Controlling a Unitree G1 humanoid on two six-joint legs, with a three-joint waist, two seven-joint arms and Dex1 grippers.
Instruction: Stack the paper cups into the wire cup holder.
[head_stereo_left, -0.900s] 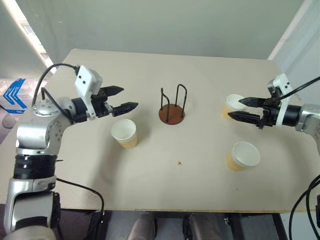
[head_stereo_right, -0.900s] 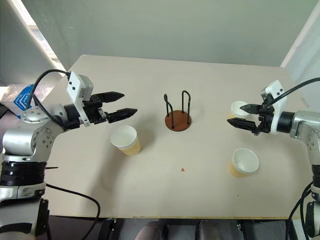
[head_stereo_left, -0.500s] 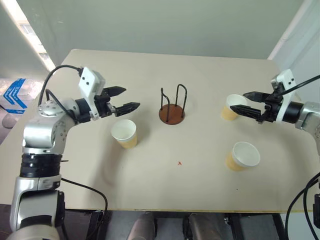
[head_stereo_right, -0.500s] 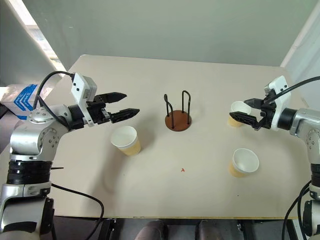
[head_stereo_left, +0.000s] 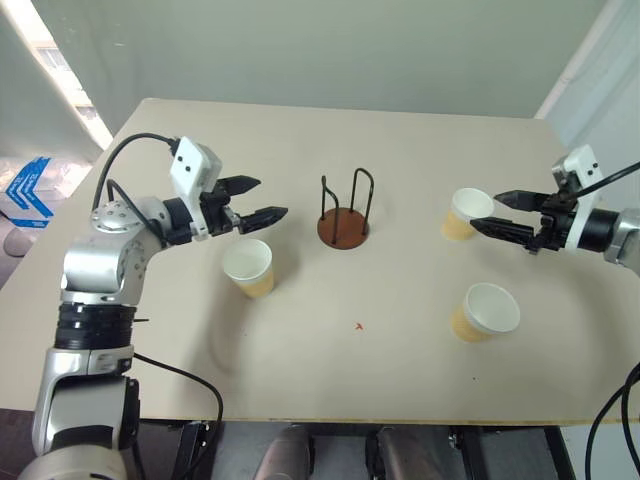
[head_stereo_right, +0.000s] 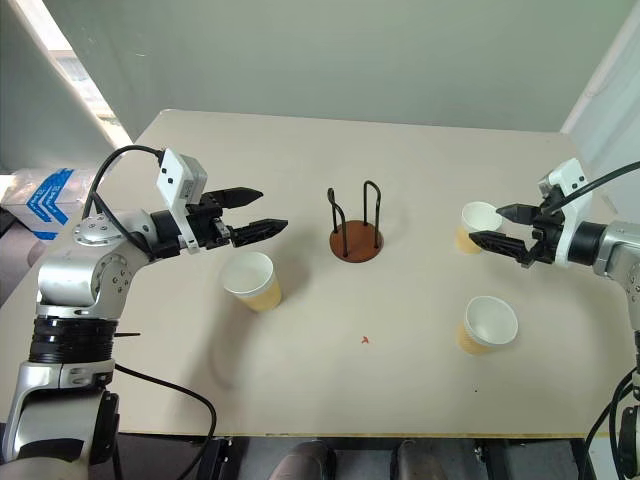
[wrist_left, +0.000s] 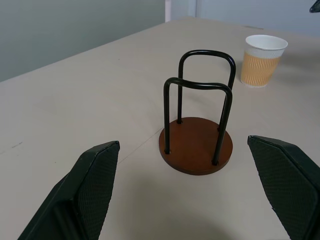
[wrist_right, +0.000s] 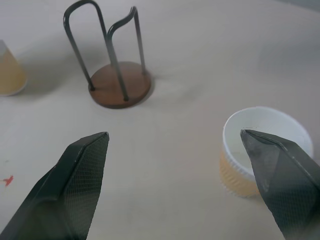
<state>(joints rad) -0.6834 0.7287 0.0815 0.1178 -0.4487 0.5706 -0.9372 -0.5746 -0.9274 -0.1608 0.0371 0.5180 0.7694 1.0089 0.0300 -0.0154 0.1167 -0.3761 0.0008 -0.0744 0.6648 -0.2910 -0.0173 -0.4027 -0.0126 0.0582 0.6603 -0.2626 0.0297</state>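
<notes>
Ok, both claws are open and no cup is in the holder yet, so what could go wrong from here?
1. The open right claw is well above and short of the far pale-orange paper cup; a slanted approach may tip it.
2. The open left claw hovers above the left paper cup and could knock it sideways when descending.
3. The black wire cup holder on its brown disc looks light; a misaligned cup may shove it.

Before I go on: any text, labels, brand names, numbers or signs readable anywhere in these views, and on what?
No readable words or numbers anywhere.
Blue object on the floor left of the table: white chevron arrows, no letters legible.
Small red mark on the table: a mark, not text.
Paper cups and wire cup holder: no print visible.
</notes>
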